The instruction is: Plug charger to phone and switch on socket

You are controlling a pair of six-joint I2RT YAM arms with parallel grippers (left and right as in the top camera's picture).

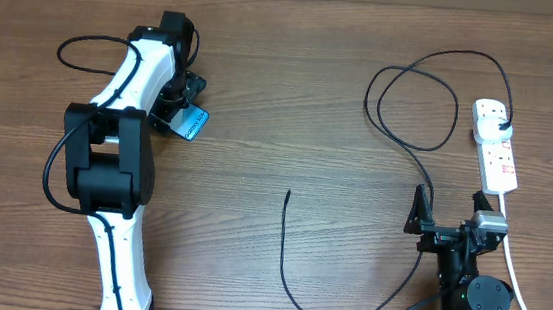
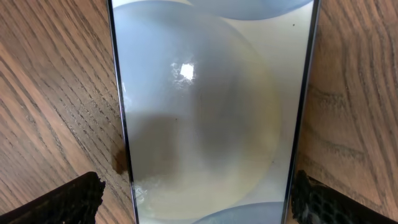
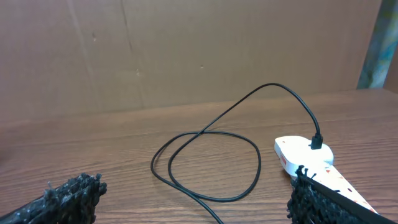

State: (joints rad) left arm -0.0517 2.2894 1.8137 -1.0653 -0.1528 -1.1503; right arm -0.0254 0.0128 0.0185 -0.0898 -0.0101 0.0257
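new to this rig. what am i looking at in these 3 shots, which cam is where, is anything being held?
Two white-and-black robot arms stand at a brown wooden table, each ending in a two-finger gripper.

The overhead view looks straight down. The other two views come from cameras on the wrists, with the black finger pads at the bottom corners.

The left gripper hangs open over the slim smartphone with a pale lit screen, its fingers either side and apart from it. In the overhead view only a blue corner of the phone shows under the arm.

The right gripper is open and empty, near the table's front edge. It faces the white power strip, where the thin black charger cable has its plug in an outlet. The cable loops across the table and its connector tip lies free mid-table.

Nothing is held.
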